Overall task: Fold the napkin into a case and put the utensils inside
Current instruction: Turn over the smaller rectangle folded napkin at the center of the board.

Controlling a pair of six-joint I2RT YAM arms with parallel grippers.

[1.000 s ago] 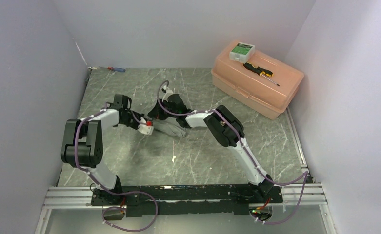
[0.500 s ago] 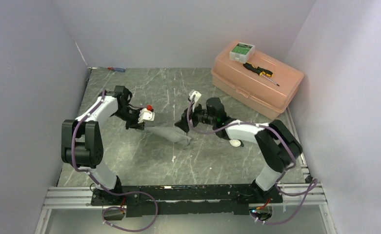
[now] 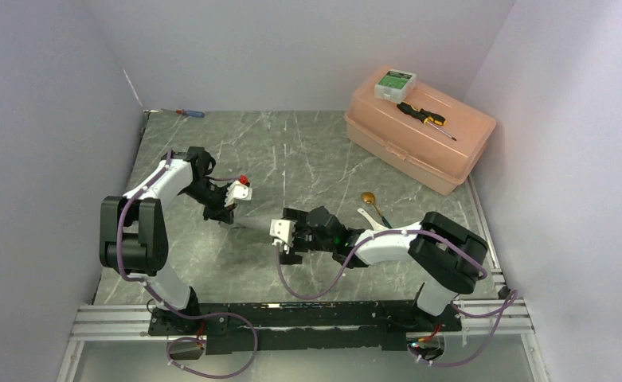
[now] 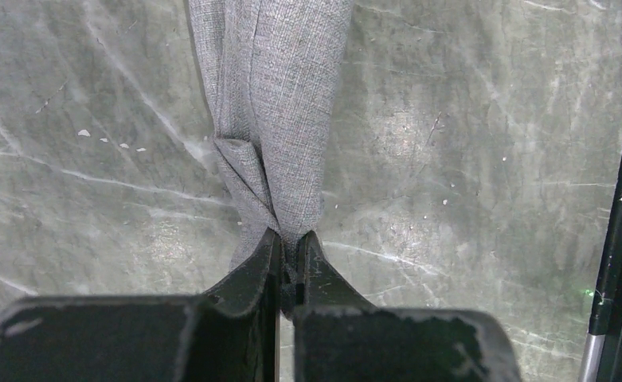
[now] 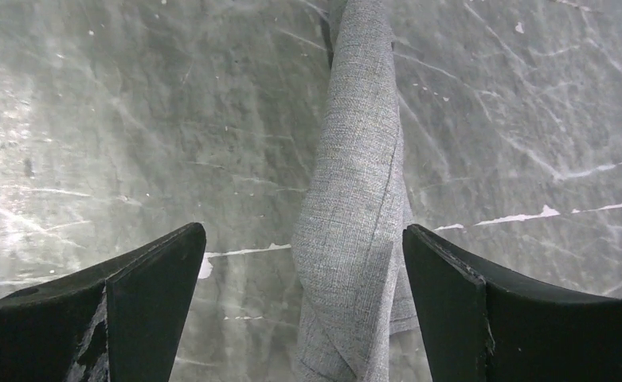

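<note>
Pale lilac walls box in a grey marbled counter [image 3: 228, 270]. Far left rear: red-and-blue screwdriver [image 3: 189, 113] against the wall, no part of this job. Left fingers [image 4: 258, 270] are clamped tight on one end of the napkin [image 4: 291, 95]. The wrist view shows the cloth gathered into pleats right at the pinch, so this end serves as the anchor. From there the napkin runs as a narrow bunched strip across the middle of the counter toward the right arm. Whether it touches the surface along its whole length, cannot tell. Right fingers [image 5: 152, 278] stand wide apart, one on either side of the strip's other end, holding nothing; the cloth lies between them, touched by neither. Judgement: the straddle sets up a fresh grasp there, so that both ends could be drawn apart and the cloth spread flat before any folding. The napkin is not yet a case, as no pocket or crease line is visible. Further right, behind the right arm, the utensils lie on bare counter: gold-bronze spoon [image 3: 367, 197] and white spoon [image 3: 369, 216] just beside each other. They are well apart from the cloth, likely parked clear until a pocket exists. Far right rear: pink box [image 3: 463, 131], lid shut, carrying a black-and-yellow screwdriver [image 3: 425, 118] and a small white-and-green box [image 3: 394, 82].
</note>
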